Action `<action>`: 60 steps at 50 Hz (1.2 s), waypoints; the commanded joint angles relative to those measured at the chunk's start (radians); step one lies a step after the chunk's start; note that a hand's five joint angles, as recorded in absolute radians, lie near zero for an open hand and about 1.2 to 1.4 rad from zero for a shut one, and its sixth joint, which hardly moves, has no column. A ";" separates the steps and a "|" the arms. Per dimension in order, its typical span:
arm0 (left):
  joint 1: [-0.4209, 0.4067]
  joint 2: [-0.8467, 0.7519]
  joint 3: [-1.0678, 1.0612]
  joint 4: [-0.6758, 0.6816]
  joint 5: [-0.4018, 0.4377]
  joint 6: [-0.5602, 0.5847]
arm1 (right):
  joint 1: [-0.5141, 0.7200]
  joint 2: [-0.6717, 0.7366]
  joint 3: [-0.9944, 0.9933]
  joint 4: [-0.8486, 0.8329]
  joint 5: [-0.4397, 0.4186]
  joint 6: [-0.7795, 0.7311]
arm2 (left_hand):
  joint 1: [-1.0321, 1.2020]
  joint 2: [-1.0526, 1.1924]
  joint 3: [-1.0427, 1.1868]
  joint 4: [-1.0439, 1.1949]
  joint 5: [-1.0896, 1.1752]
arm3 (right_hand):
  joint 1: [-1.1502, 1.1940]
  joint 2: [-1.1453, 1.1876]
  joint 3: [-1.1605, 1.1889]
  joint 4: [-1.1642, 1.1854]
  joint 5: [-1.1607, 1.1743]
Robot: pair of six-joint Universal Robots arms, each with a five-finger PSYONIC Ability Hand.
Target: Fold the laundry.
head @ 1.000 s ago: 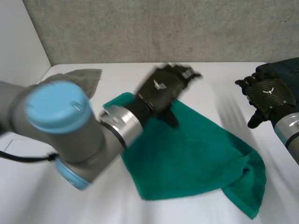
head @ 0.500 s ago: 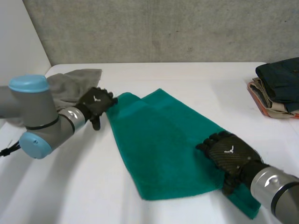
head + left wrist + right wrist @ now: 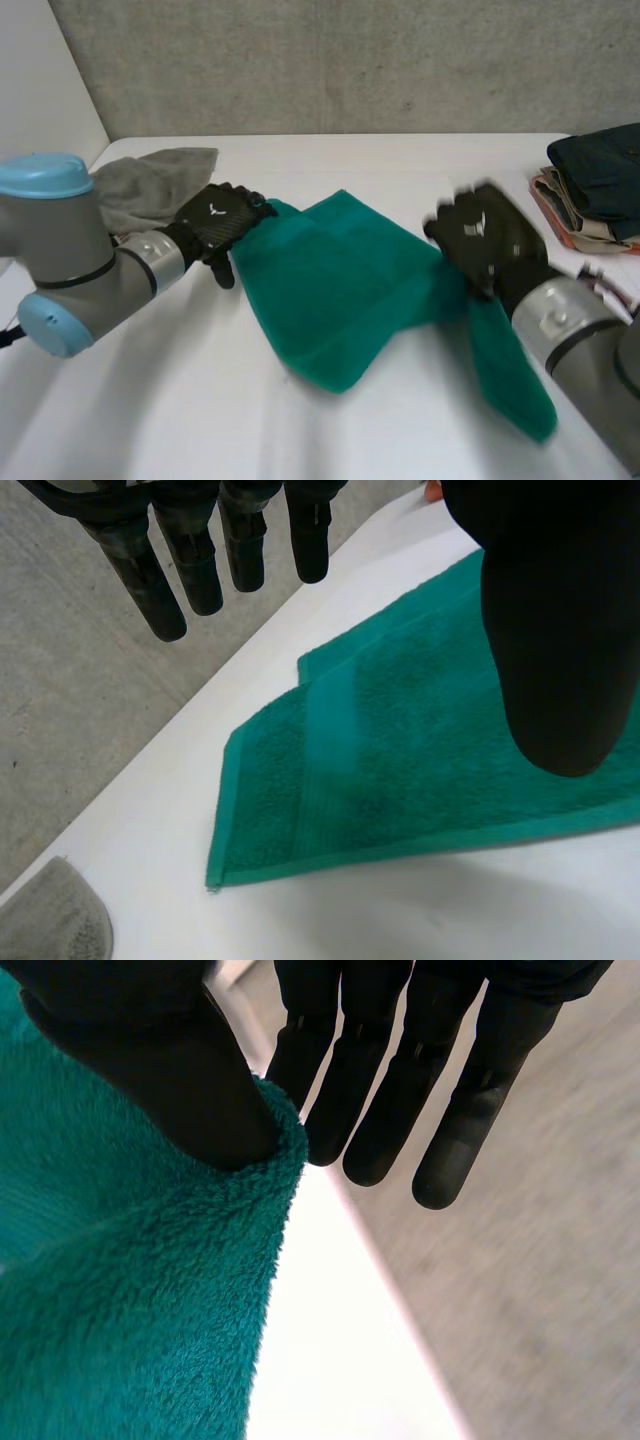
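One green terry towel (image 3: 330,290) with a smoother woven band near one hem lies at the centre of the head view on the white table (image 3: 300,440). Its left part is flat; its right part is raised off the table and hangs in a fold below the right hand (image 3: 485,240). There are two black hands, one crumpled grey cloth (image 3: 150,185) in the upper left and one stack of folded clothes (image 3: 595,195), dark on top, at the right edge. The left hand (image 3: 215,222) sits at the towel's left corner. The left wrist view adds that its fingers (image 3: 190,560) are straight and apart from the thumb, clamping nothing, with the towel (image 3: 400,770) flat beneath. The right wrist view shows the thumb pinching the towel (image 3: 130,1310) at its fluffy edge against straight fingers (image 3: 370,1110)
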State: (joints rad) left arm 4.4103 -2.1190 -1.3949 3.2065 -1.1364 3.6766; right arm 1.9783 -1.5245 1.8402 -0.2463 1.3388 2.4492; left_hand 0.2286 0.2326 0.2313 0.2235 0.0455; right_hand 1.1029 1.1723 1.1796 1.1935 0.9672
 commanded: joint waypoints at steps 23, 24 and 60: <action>-0.192 -0.228 0.134 0.059 -0.180 -0.259 | 0.174 -0.217 -0.361 0.240 0.011 0.422 | 0.293 0.289 0.290 0.298 0.301 | 0.293 0.224 0.217 0.203 0.255; -0.204 -0.243 0.154 0.059 -0.187 -0.280 | 0.174 -0.218 -0.363 0.243 0.011 0.433 | 0.377 0.373 0.375 0.383 0.386 | 0.293 0.224 0.217 0.203 0.255; -0.103 0.271 -0.437 0.118 -0.197 -0.377 | 0.056 -0.088 -0.410 0.249 0.039 0.490 | 0.026 0.022 0.023 0.031 0.035 | 0.293 0.224 0.217 0.203 0.255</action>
State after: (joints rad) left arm 4.3239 -1.8508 -1.6845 3.2793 -1.3272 3.2473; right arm 2.0242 -1.6001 1.4565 0.0034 1.3722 2.9153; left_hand 0.2711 0.2620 0.2609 0.2537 0.0735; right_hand 1.1029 1.1723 1.1797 1.1949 0.9672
